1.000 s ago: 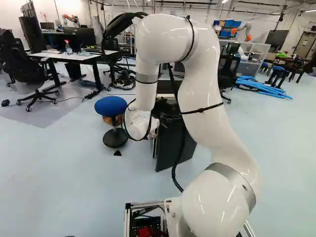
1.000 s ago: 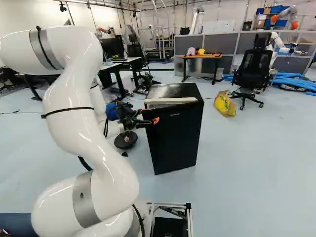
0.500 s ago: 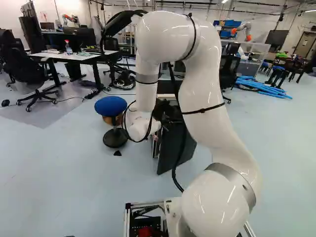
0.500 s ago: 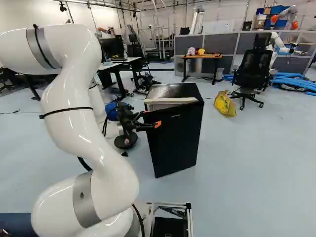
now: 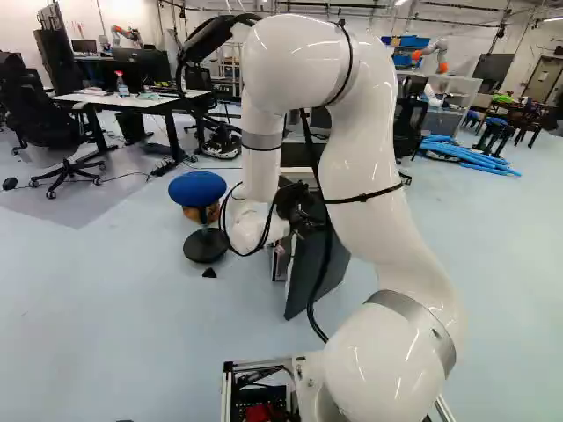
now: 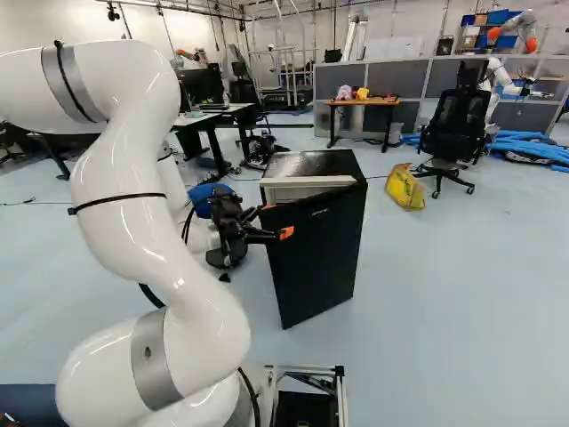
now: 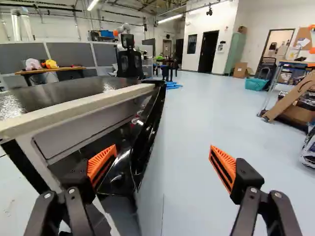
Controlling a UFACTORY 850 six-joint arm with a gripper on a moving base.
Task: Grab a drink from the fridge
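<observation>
In the right base view I'm seeing a blue stool (image 6: 201, 192), then my tool (image 6: 276, 220), spreading its fingers wide astride the door (image 6: 322, 253), which is hanging ajar on the black fridge (image 6: 316, 163); a yellow bag (image 6: 405, 189) is sitting farther right.

No legible text; on the black fridge door (image 6: 313, 267), a pale marking (image 6: 320, 212) too small for reading.

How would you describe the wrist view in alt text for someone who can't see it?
A black fridge stands with its door partly open, and a robot's gripper reaches toward it, orange-padded fingers wide apart, one near the door's edge. Beyond are a wooden-topped table, an office chair and pale floor.
</observation>
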